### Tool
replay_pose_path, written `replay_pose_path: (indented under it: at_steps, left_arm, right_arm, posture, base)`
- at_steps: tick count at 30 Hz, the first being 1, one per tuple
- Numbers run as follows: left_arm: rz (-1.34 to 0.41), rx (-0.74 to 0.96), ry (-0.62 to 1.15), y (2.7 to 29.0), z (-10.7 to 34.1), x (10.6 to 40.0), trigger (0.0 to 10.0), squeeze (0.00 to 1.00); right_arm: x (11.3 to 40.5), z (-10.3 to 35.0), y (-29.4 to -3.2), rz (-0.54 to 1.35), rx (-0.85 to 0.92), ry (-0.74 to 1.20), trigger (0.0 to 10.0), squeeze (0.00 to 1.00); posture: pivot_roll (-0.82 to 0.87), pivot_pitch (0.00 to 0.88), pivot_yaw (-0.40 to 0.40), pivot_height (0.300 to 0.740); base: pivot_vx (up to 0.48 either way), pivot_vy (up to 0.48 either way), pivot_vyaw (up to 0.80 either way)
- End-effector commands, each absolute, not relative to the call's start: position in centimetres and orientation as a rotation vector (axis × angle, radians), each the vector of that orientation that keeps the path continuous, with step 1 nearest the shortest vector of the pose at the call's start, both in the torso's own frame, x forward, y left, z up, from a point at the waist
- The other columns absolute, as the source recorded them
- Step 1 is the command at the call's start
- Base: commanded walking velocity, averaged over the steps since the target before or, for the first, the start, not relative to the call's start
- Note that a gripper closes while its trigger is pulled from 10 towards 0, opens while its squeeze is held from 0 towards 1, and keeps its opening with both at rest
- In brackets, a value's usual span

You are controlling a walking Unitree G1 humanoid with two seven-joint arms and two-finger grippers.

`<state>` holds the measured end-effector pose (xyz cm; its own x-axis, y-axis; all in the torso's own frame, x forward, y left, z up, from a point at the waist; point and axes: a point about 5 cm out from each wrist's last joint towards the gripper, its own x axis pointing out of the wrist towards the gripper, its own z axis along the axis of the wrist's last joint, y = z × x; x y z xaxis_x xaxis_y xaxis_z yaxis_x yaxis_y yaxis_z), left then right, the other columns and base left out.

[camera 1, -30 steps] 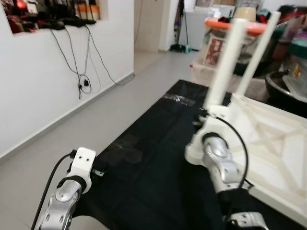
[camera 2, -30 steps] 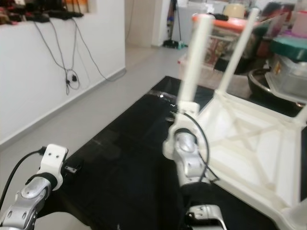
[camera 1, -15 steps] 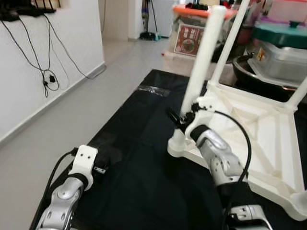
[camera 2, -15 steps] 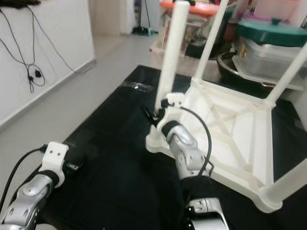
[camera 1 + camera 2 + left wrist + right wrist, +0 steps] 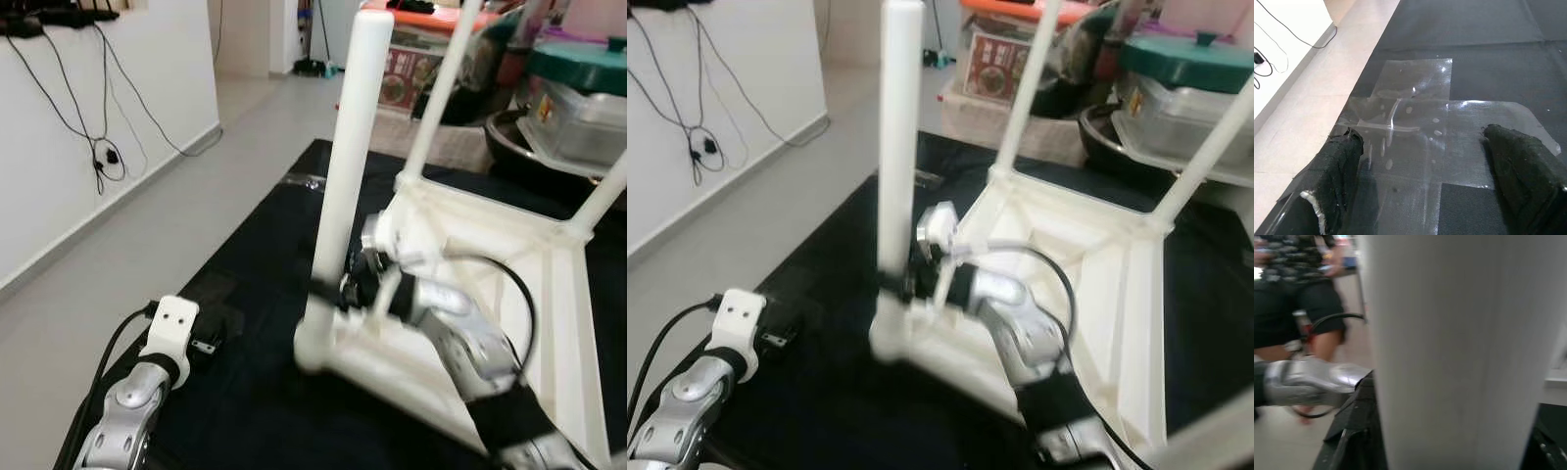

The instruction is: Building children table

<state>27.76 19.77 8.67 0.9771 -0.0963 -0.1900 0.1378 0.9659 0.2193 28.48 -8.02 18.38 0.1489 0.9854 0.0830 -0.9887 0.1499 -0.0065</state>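
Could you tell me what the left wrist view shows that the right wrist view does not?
The left wrist view shows the left claw open above the black mat, with clear tape patches stuck to it and pale floor alongside. The right wrist view instead shows the white table leg close up between the right claw's fingers, with a person's legs in the blurred background. Both views look along black claw fingers, and both take in some pale floor.
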Motion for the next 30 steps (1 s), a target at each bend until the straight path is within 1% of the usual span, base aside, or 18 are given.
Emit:
replay_pose_path:
  at_steps: [1, 3, 7, 8, 9, 11, 12, 14, 15, 16, 17, 19, 20, 21, 22, 24, 25, 30]
  left_arm:
    - [-0.121, 0.239, 0.231, 20.0, 7.7, 27.2, 10.0, 0.0]
    - [-0.12, 0.246, 0.249, 20.5, 7.2, 26.8, 10.0, 0.0]
    - [-0.12, 0.248, 0.251, 20.6, 7.2, 26.8, 10.0, 0.0]
    - [-0.121, 0.248, 0.245, 20.5, 7.3, 27.1, 10.0, 0.0]
    - [-0.121, 0.248, 0.245, 20.5, 7.3, 27.1, 10.0, 0.0]
    - [-0.123, 0.244, 0.236, 20.2, 7.5, 27.3, 10.0, 0.0]
    - [-0.126, 0.241, 0.231, 20.0, 7.7, 27.5, 10.0, 0.0]
    - [-0.126, 0.241, 0.231, 20.0, 7.7, 27.5, 10.0, 0.0]
    - [-0.127, 0.24, 0.228, 19.8, 7.7, 27.6, 10.0, 0.0]
    - [-0.127, 0.24, 0.228, 19.8, 7.7, 27.6, 10.0, 0.0]
    - [-0.121, 0.241, 0.227, 20.0, 7.7, 27.5, 10.0, 0.0]
    - [-0.115, 0.244, 0.229, 20.2, 7.6, 27.3, 10.0, 0.0]
    - [-0.109, 0.246, 0.232, 20.4, 7.6, 27.2, 10.0, 0.0]
    - [-0.109, 0.246, 0.232, 20.4, 7.6, 27.2, 10.0, 0.0]
    - [-0.106, 0.247, 0.233, 20.6, 7.5, 27.2, 10.0, 0.0]
    - [-0.105, 0.248, 0.234, 20.7, 7.5, 27.2, 10.0, 0.0]
    - [-0.115, 0.243, 0.226, 20.2, 7.6, 27.5, 10.0, 0.0]
    - [-0.122, 0.239, 0.218, 19.8, 7.7, 27.8, 10.0, 0.0]
  right_arm:
    - [26.8, 18.3, -7.8, 1.533, 0.054, -0.065, 3.6, 0.0]
    - [24.1, 17.2, -9.0, 1.606, 0.046, -0.012, 2.3, 0.0]
    - [24.0, 17.1, -9.1, 1.607, 0.047, -0.01, 2.3, 0.0]
    - [25.1, 16.9, -9.2, 1.502, 0.06, -0.001, 0.0, 0.0]
    - [25.1, 16.9, -9.2, 1.502, 0.06, -0.001, 0.0, 0.0]
    - [27.1, 16.2, -9.3, 1.301, 0.057, 0.032, 0.0, 0.0]
    - [30.5, 14.7, -10.2, 0.921, 0.056, 0.123, 0.0, 0.0]
    - [30.5, 14.7, -10.2, 0.921, 0.056, 0.123, 0.0, 0.0]
    - [33.0, 13.1, -12.5, 0.5, 0.053, 0.214, 0.0, 0.0]
    - [33.0, 13.1, -12.5, 0.5, 0.053, 0.214, 0.0, 0.0]
    - [33.5, 11.6, -15.0, 0.133, 0.054, 0.283, 0.0, 0.0]
    - [33.1, 10.7, -16.7, -0.092, 0.074, 0.319, 0.0, 0.0]
    - [32.5, 10.6, -16.9, -0.153, 0.152, 0.313, 4.0, 0.0]
    - [32.5, 10.6, -16.9, -0.153, 0.152, 0.313, 4.0, 0.0]
    - [32.3, 11.4, -15.9, -0.063, 0.181, 0.274, 10.0, 0.0]
    - [32.2, 12.1, -14.9, 0.026, 0.194, 0.244, 10.0, 0.0]
    - [32.2, 14.1, -13.2, 0.262, 0.221, 0.143, 10.0, 1.0]
    - [32.4, 15.6, -12.0, 0.487, 0.265, 0.104, 10.0, 1.0]
  posture:
    - [0.13, 0.0, -0.075, 0.74]
    - [0.1, 0.0, -0.061, 0.74]
    - [0.1, 0.0, -0.061, 0.74]
    - [0.1, 0.0, -0.061, 0.74]
    - [0.1, 0.0, -0.061, 0.74]
    - [0.09, 0.0, -0.059, 0.74]
    - [0.1, 0.0, -0.059, 0.74]
    - [0.1, 0.0, -0.059, 0.74]
    - [0.1, 0.0, -0.067, 0.74]
    - [0.1, 0.0, -0.067, 0.74]
    - [0.11, 0.0, -0.068, 0.74]
    - [0.11, 0.0, -0.067, 0.74]
    - [0.11, 0.0, -0.067, 0.74]
    - [0.11, 0.0, -0.067, 0.74]
    - [0.11, 0.0, -0.065, 0.74]
    - [0.11, 0.0, -0.065, 0.74]
    - [0.1, 0.0, -0.061, 0.74]
    - [0.11, 0.0, -0.066, 0.74]
  base:
    - [0.0, 0.0, 0.0]
    - [0.0, 0.0, 0.0]
    - [0.0, 0.0, 0.0]
    - [0.0, 0.0, 0.0]
    - [0.0, 0.0, 0.0]
    - [0.0, 0.0, 0.0]
    - [0.0, 0.0, 0.0]
    - [0.0, 0.0, 0.0]
    - [0.0, 0.0, 0.0]
    - [0.0, 0.0, 0.0]
    - [0.0, 0.0, 0.0]
    - [0.0, 0.0, 0.0]
    - [0.0, 0.0, 0.0]
    - [0.0, 0.0, 0.0]
    - [0.0, 0.0, 0.0]
    - [0.0, 0.0, 0.0]
    - [0.0, 0.0, 0.0]
    - [0.0, 0.0, 0.0]
